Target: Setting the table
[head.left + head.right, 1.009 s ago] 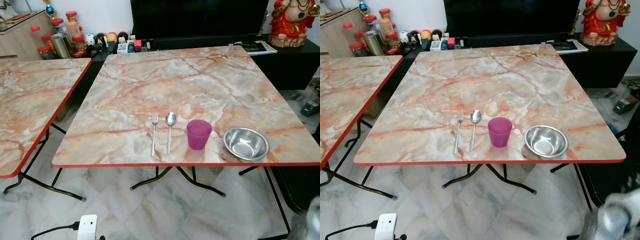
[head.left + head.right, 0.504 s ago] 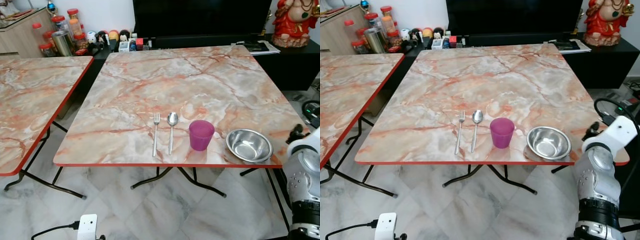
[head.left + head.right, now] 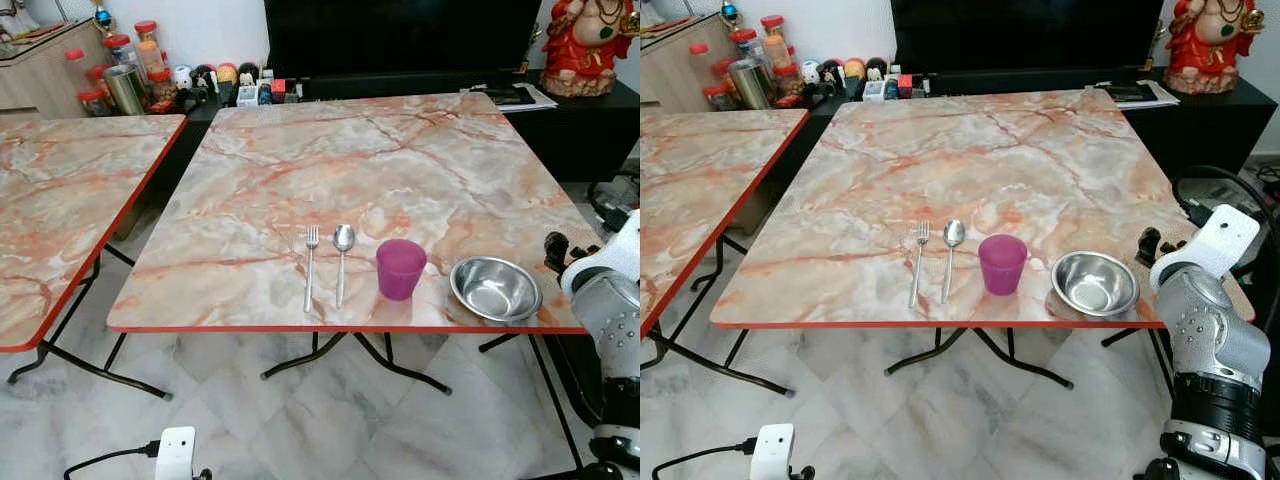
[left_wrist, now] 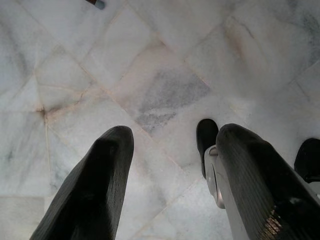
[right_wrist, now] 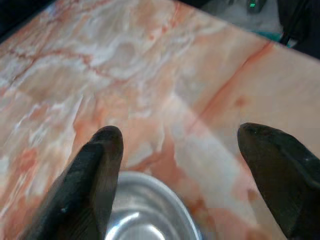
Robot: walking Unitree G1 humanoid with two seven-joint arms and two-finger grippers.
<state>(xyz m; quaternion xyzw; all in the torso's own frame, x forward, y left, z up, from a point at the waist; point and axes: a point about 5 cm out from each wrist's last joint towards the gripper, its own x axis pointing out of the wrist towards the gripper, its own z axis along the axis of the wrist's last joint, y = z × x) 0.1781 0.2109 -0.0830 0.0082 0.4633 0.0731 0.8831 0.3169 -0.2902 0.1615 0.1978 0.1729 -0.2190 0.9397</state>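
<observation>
The right claw (image 5: 177, 165), released, is rising beside the table's (image 3: 400, 160) right edge, nearing the bowl (image 3: 495, 288); the left claw (image 4: 170, 165) is hanging released.

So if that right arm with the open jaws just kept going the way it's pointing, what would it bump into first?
Most likely the bare tabletop: the right gripper points down across the table with the bowl's rim low and to the left, though depth is hard to judge.
</observation>
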